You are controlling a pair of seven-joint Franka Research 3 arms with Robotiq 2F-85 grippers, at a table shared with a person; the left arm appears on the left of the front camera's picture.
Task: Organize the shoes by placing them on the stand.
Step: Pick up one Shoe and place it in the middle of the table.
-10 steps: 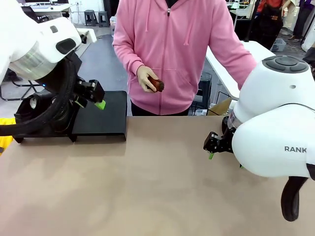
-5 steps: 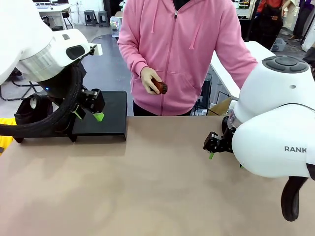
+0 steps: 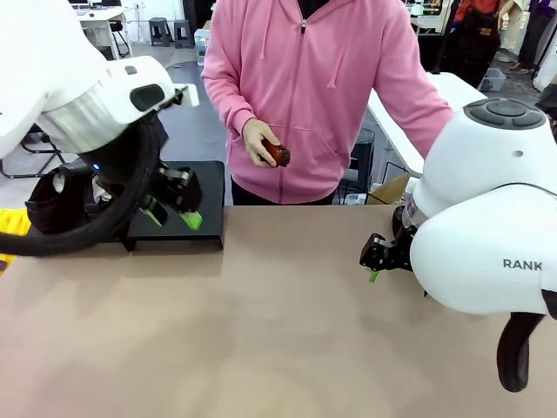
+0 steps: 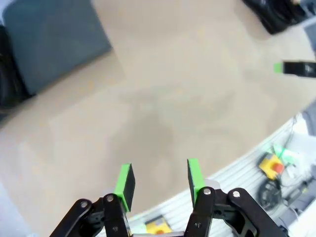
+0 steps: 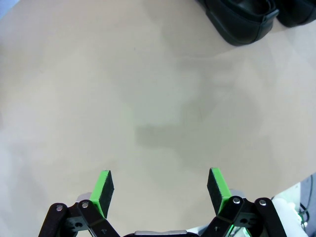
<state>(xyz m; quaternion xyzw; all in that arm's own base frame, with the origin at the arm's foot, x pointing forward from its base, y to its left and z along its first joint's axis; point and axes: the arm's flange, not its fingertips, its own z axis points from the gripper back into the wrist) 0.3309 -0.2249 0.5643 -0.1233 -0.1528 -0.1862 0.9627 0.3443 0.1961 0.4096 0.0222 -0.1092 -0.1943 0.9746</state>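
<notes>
Right wrist view is showing glossy black leather shoes (image 5: 240,19) at 1 o'clock, well apart from the wide-open, empty right pincer (image 5: 160,190). Left pincer (image 4: 159,175) is hanging half-open, empty.

- Front view: fixed on the robot's side, facing across the table (image 3: 278,340) to the person (image 3: 313,96);
- Wrist views: both near, looking down on that shared tabletop; the left one's upper left shares the stand (image 4: 54,39)

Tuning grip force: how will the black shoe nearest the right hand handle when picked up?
The shoe looks smooth and shiny, so a grip may slip. Its upper holds its shape, so it is likely fairly stiff. It lies low on the table, so a push should slide it, not tip it.
</notes>
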